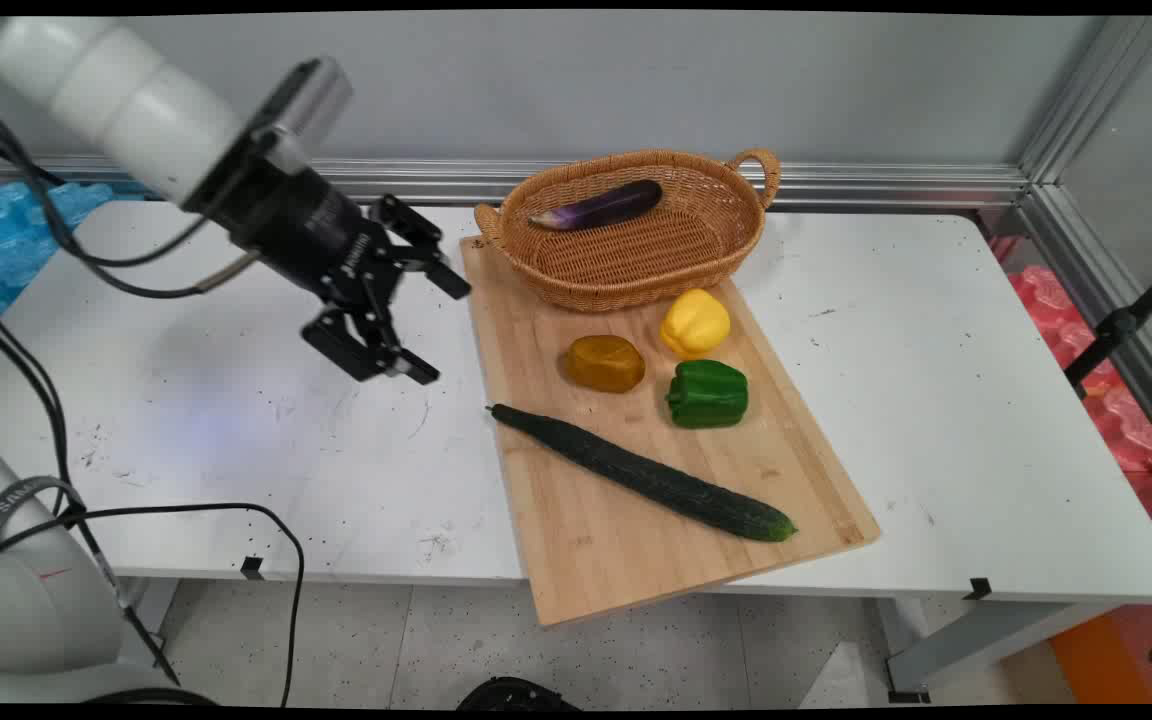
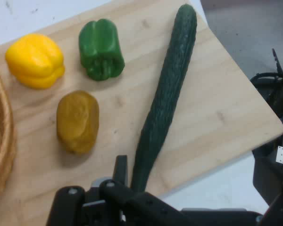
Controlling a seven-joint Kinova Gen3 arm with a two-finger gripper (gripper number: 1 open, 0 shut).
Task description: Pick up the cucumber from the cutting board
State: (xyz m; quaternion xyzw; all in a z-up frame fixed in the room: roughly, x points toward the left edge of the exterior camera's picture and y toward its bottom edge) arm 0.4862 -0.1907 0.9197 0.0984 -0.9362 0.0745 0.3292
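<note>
The gripper (image 1: 443, 334) is seen in the left half of the main view, raised above the white table (image 1: 936, 400) and tilted toward the right of the frame. Its jaws are spread wide and nothing is held between them.

Just to the right of it, a wooden cutting board (image 1: 796, 470) is laid on the table, with its lower corner overhanging the table's near edge. The thing nearest the gripper is a long dark green cucumber (image 1: 641, 470), which is laid diagonally across the board; its thin upper-left end is at the board's left edge. In the hand view this end is seen just above the gripper's linkage at the bottom of the frame.

Above the cucumber, three smaller things are set apart from one another on the board: a brownish-orange lump (image 1: 605, 363), a yellow bell pepper (image 1: 695, 322) and a green bell pepper (image 1: 707, 394). At the board's upper end a woven basket (image 1: 626, 285) is placed, and a purple eggplant (image 1: 601, 205) is seen lying inside it.
</note>
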